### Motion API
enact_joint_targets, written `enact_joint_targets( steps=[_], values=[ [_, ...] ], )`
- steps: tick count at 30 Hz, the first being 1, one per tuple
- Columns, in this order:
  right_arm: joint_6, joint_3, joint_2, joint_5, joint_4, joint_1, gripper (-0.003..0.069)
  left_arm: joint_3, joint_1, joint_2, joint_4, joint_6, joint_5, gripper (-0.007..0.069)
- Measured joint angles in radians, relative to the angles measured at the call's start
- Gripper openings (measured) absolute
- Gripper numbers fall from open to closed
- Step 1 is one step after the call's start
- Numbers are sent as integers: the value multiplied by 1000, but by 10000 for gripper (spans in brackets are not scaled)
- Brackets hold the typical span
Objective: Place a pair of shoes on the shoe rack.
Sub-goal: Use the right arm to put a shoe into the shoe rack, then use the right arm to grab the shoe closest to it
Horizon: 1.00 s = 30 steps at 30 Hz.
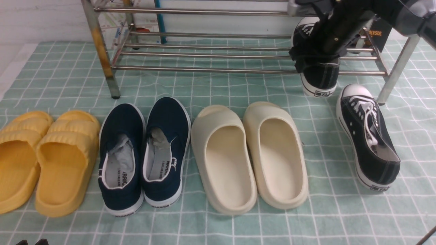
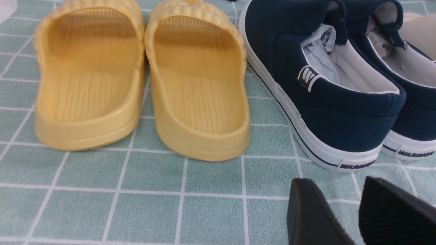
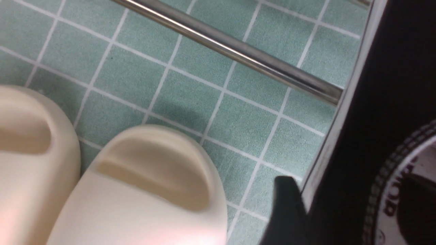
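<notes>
One black sneaker (image 1: 321, 77) is being let go by my right gripper (image 1: 315, 56) over the right end of the steel shoe rack (image 1: 204, 70). Its toe points to the back and its heel sticks out past the front tube. I cannot tell if it rests on the tubes. In the right wrist view one finger (image 3: 286, 207) stands open beside the sneaker's side (image 3: 378, 112) above a rack tube (image 3: 231, 51). The other black sneaker (image 1: 369, 136) lies on the cloth by the rack's right front leg. My left gripper (image 2: 335, 183) is open and empty, low at the front left (image 1: 32, 242).
On the green checked cloth (image 1: 218, 88), in a row before the rack, lie yellow slides (image 1: 44, 160), navy slip-ons (image 1: 146, 153) and cream slides (image 1: 248, 153). The cream slides also show in the right wrist view (image 3: 143, 190). The rack's left leg (image 1: 102, 51) is stained yellow-brown.
</notes>
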Motion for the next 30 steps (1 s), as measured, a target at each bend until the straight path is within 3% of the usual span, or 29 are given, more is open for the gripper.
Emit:
enact_joint_targets(
  steps=[2, 6, 17, 23, 30],
  values=[
    [4, 35, -59, 1, 5, 0, 542, 0, 0, 0, 0, 0, 0, 238],
    [9, 145, -197, 1, 8, 0, 562, 0, 0, 0, 0, 0, 0, 238],
    [162, 667, -529, 92, -65, 0, 471, 0, 0, 0, 0, 0, 0, 238],
    [221, 950, -486, -131, -94, 0, 405, 0, 0, 0, 0, 0, 0, 238],
    [268, 988, -384, -253, -186, 0, 385, 0, 0, 0, 0, 0, 0, 238]
  ],
)
